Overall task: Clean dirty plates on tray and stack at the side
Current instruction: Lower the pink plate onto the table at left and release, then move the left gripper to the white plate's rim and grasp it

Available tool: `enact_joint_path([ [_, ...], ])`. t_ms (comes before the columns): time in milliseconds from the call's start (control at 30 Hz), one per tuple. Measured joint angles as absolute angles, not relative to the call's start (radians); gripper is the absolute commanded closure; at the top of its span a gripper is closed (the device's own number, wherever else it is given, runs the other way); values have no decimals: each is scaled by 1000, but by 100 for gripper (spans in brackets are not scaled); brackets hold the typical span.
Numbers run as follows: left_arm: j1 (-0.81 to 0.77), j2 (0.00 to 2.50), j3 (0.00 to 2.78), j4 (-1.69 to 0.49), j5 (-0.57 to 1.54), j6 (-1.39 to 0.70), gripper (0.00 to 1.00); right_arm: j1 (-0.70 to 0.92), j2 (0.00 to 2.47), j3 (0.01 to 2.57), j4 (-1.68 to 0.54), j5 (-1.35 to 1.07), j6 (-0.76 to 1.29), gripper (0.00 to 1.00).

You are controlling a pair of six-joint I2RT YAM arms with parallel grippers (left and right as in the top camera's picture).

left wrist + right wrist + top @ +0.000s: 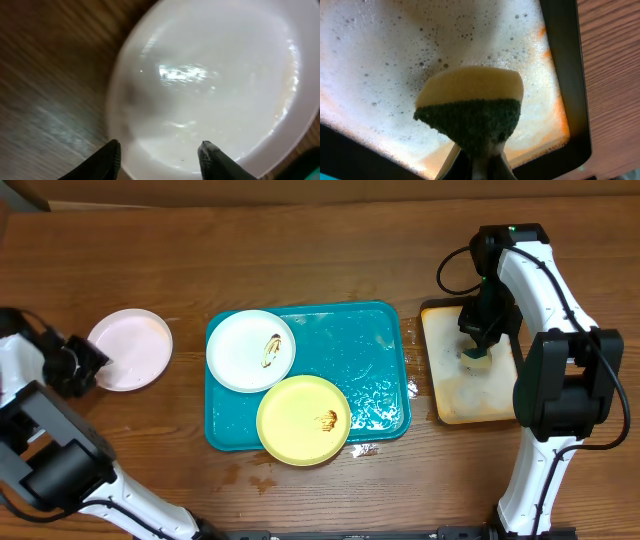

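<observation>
**One plate set aside, two smeared plates on the tray**

A large teal-blue rectangular plastic tray (370, 340) is seen at the middle of the brown wooden worktop (300, 260), wet and foamy along its right half. Two plates are carried on it. A round white plate (240, 345) with a brown smear is placed in the tray's far-left corner. A round pale yellow-green plate (295, 420), also smeared brown, is found at the tray's near edge, with its rim hanging over that edge and meeting the white plate's rim.

Off the tray to its left, well apart from it, a third round pale plate (130, 348) (215, 85) is laid flat on the worktop, glossy and with a faint yellowish smear visible. The left tool (85, 365) (160, 157) is held at this plate's near-left rim. Its black fingers (111, 157) are spread apart above the rim, and nothing is gripped between them.

To the right of the teal tray, just beside it, a smaller tan tray with a black rim (445, 395) (570, 100) is covered in white suds. The right tool (478, 345) (480, 162) is positioned over it and is clamped tight on a yellow sponge with a dark green scouring face (474, 358) (470, 100), the green face turned toward the wrist camera.

A small patch of spilled foam (365, 448) is spotted on the worktop at the tray's near-right corner.
</observation>
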State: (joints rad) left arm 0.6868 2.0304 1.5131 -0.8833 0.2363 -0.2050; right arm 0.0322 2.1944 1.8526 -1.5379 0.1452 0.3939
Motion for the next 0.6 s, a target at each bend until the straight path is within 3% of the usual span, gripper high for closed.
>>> enact_joint_path([
  [300, 395, 1810, 1514, -889, 236, -175, 49, 32, 2194, 1853, -1536, 145, 391, 96],
  [433, 266, 1762, 1515, -937, 215, -133, 42, 32, 2194, 1853, -1529, 142, 391, 96],
  [600, 192, 1812, 1514, -1004, 200, -59, 53, 33, 2194, 1853, -1526, 134, 385, 96],
])
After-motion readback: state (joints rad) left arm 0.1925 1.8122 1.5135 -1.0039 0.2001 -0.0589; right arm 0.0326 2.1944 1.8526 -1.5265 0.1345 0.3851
